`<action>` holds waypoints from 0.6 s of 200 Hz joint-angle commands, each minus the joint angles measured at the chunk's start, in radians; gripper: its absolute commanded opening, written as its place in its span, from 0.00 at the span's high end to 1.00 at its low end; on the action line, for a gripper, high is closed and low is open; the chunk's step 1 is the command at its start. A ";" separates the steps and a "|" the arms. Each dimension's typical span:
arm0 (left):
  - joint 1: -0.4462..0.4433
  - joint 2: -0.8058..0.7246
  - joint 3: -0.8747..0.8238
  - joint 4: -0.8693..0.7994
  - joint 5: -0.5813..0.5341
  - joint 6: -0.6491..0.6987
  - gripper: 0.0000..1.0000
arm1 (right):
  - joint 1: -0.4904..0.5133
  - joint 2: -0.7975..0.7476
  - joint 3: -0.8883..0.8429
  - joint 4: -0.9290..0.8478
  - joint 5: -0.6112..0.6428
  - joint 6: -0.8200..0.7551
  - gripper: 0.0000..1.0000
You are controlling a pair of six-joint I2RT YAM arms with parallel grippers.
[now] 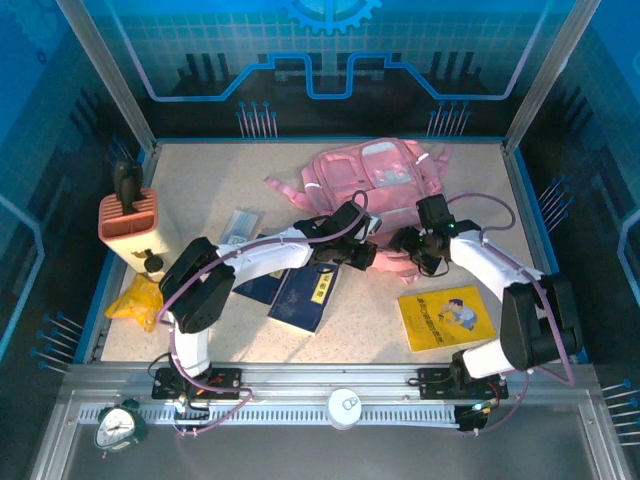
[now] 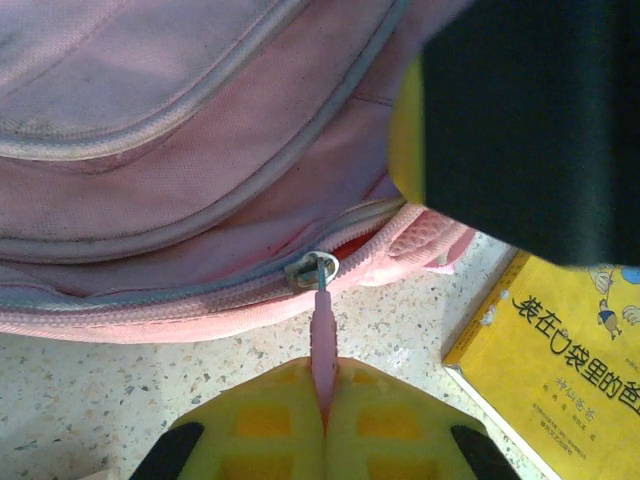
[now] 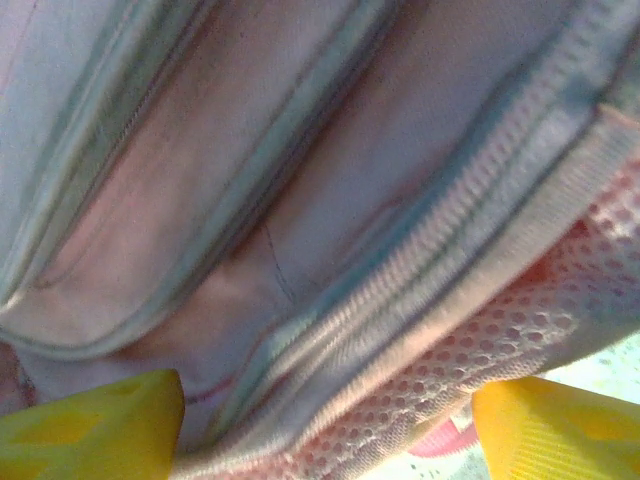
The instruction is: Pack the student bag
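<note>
The student bag (image 1: 370, 175) is laid at the far middle of a speckled beige table (image 1: 210, 200), which is enclosed by blue printed walls (image 1: 330, 50) and metal posts (image 1: 105, 70). Its pink zipper pull (image 2: 322, 350) is pinched by the left gripper (image 2: 322, 405). The right gripper (image 3: 325, 425) is spread wide, with the bag's mesh edge between its jaws.
</note>
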 commanded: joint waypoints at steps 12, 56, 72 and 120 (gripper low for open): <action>0.003 -0.042 0.006 0.028 0.032 0.014 1.00 | 0.013 0.088 0.058 0.031 0.092 0.027 0.33; 0.008 -0.066 -0.013 -0.049 -0.038 0.066 1.00 | -0.022 0.102 0.044 0.059 0.142 -0.021 0.85; 0.034 -0.083 -0.044 -0.058 -0.054 0.072 1.00 | -0.050 0.095 0.044 0.058 0.142 -0.035 0.98; 0.197 -0.116 -0.140 -0.063 -0.083 0.046 1.00 | -0.134 0.037 0.035 0.062 0.101 -0.080 1.00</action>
